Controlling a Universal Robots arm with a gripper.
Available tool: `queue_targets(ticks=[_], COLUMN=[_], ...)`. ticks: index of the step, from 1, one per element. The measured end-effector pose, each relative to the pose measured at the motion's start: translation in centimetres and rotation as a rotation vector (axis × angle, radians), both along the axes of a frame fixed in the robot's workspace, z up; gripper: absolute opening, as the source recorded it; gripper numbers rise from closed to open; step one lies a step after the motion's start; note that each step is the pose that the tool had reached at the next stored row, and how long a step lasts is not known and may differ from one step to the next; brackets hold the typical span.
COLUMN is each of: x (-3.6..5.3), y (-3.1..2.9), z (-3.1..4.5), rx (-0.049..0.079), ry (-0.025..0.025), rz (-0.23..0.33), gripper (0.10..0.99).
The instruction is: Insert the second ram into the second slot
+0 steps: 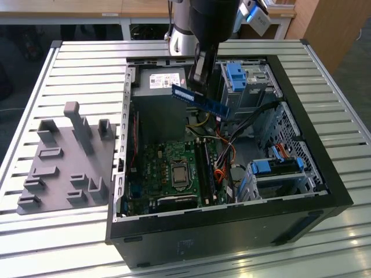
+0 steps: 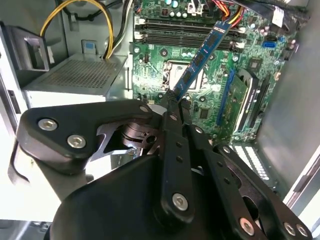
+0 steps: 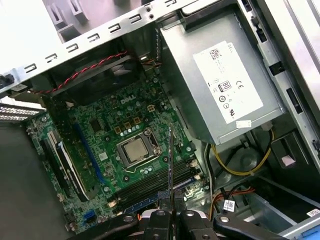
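My gripper (image 1: 197, 87) is shut on the second ram (image 1: 203, 101), a thin blue circuit stick held at a slant in the air above the open computer case. It hangs over the gap between the power supply and the blue-tabbed drive bay. In the second wrist view the ram (image 2: 202, 55) juts out from the shut fingertips (image 2: 172, 102) toward the board. In the first wrist view the stick (image 3: 170, 165) is seen edge-on above the memory slots (image 3: 160, 184). These dark slots (image 1: 204, 168) lie beside the processor socket (image 1: 177, 174), well below the ram. A blue strip (image 3: 145, 201) runs along one slot.
The black case (image 1: 232, 220) lies open on a slatted metal table. Inside are the grey power supply (image 1: 159, 81), blue drive-bay tabs (image 1: 235, 75), red and orange cables (image 1: 223, 153) and a second drive bay (image 1: 278, 168). A grey fixture block (image 1: 64, 162) stands at the exterior view's left.
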State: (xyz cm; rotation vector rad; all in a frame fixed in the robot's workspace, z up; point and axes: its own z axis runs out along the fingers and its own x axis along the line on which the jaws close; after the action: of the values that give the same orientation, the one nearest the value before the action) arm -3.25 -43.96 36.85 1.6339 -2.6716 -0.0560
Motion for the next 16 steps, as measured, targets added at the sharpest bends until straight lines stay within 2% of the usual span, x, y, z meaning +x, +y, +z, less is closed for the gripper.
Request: queue_targets(ticks=[16], x=[0.00], y=[0.00], z=[-0.06], rx=[-0.006], ry=[0.0001], rz=[-0.191], gripper=[0.137])
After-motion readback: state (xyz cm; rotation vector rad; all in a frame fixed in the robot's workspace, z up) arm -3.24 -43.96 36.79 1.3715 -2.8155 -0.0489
